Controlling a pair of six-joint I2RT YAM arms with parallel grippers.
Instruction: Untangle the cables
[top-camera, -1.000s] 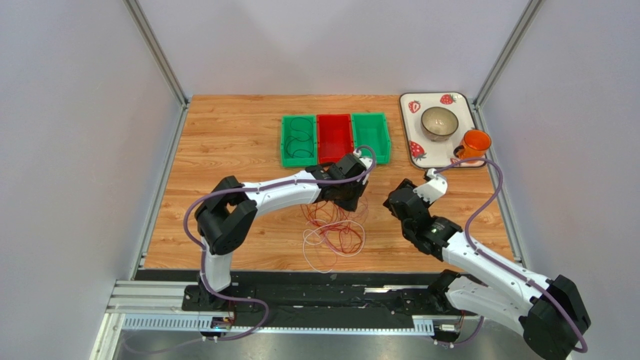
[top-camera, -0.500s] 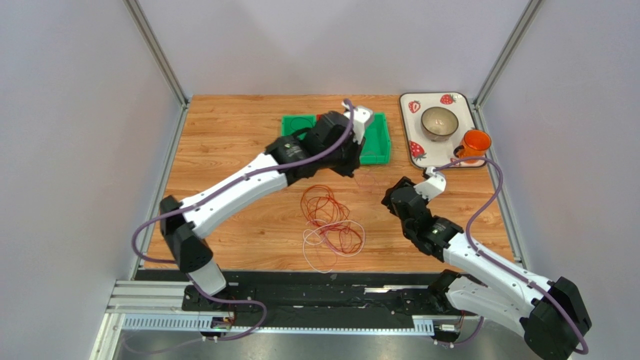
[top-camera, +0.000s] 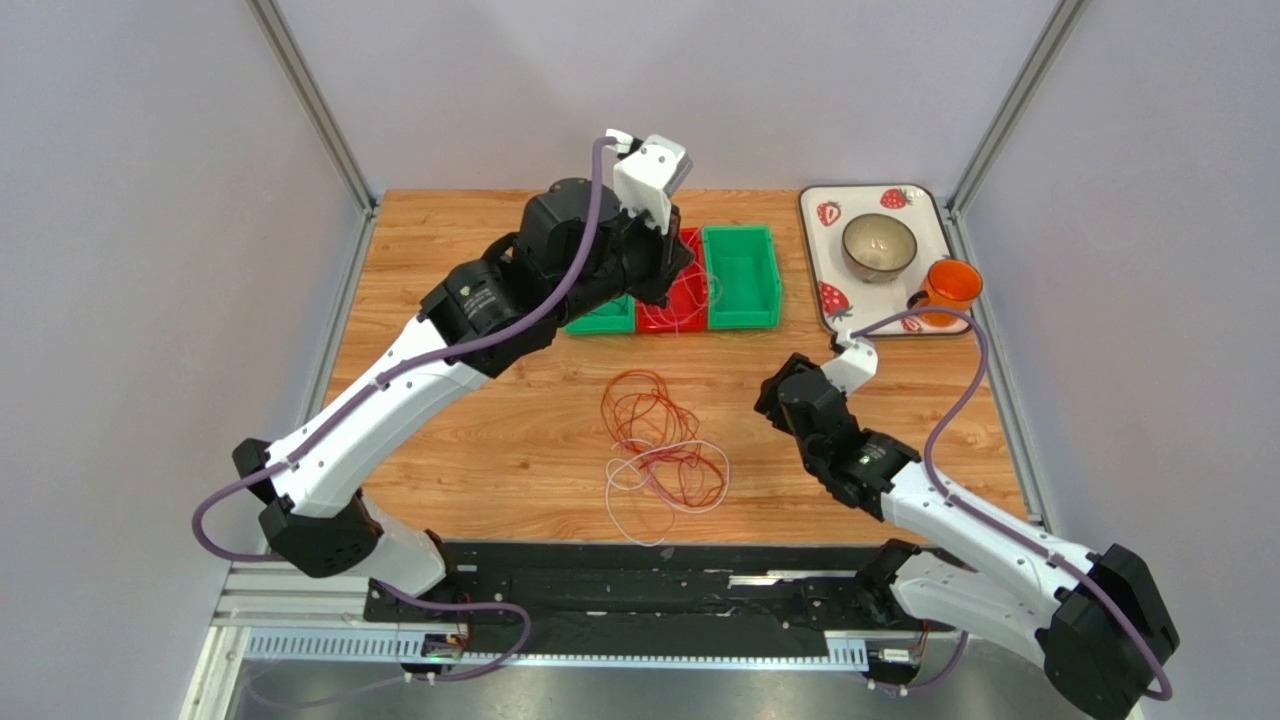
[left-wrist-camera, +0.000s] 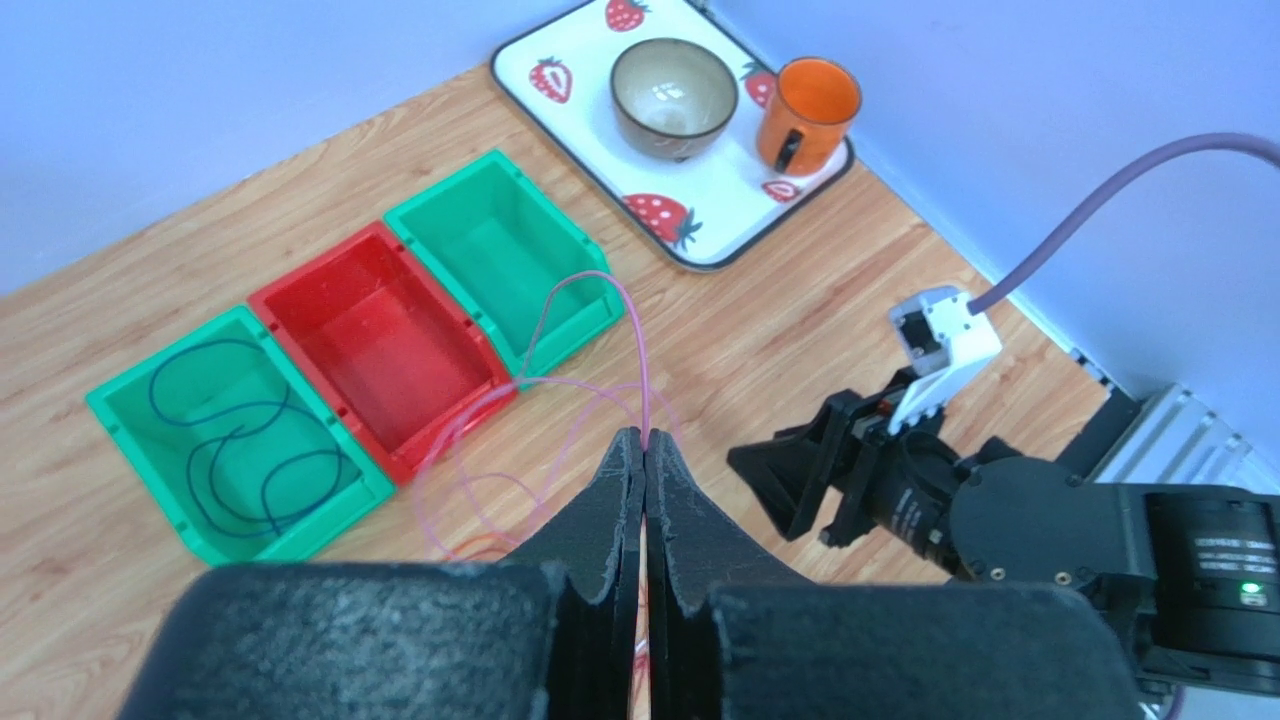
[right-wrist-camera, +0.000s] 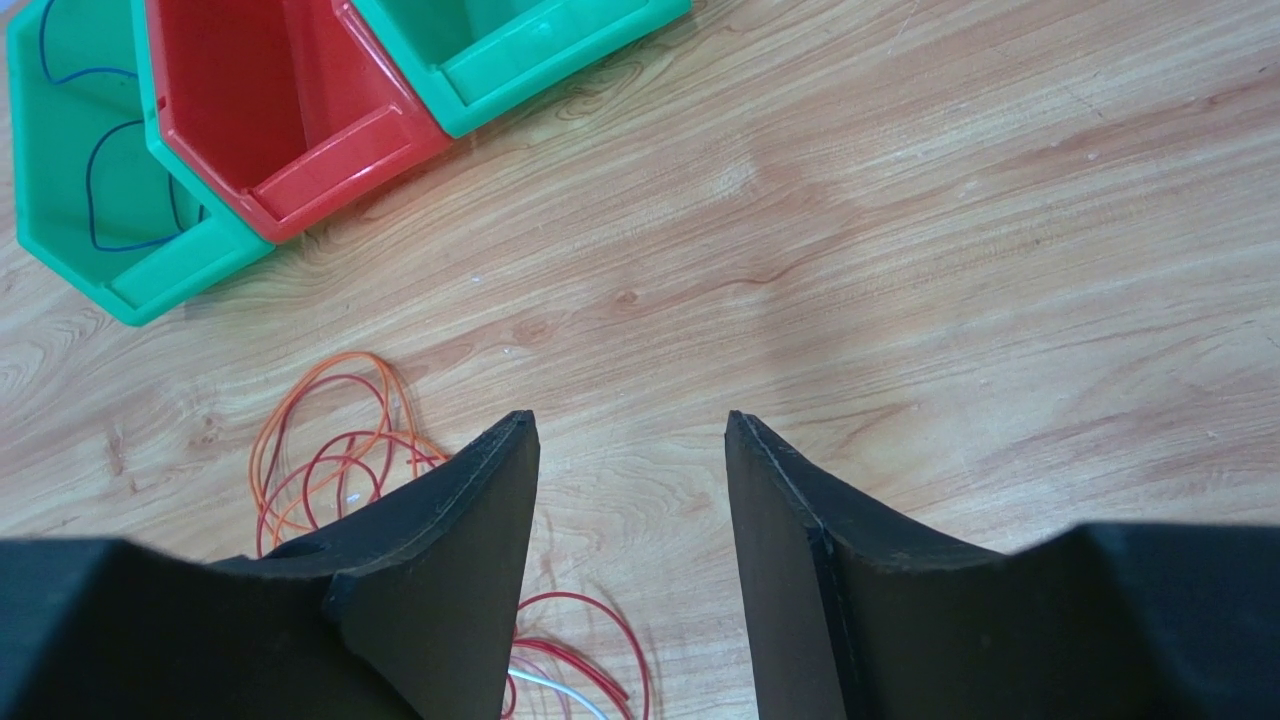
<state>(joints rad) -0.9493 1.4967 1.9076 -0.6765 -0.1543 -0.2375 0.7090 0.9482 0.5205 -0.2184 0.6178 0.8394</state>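
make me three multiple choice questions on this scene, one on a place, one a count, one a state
1. Where does the dark cable lie?
A) in the middle bin
B) in the left green bin
C) in the right green bin

2. How many bins stand in the row?
A) two
B) four
C) three

3. What is the state of the left gripper?
A) shut on the pink cable
B) open and empty
C) shut on nothing

Answers:
1 B: its dark loops curl on that bin's floor.
2 C: green, red, green, side by side.
3 A: the fingertips meet with the pink strand running up between them.
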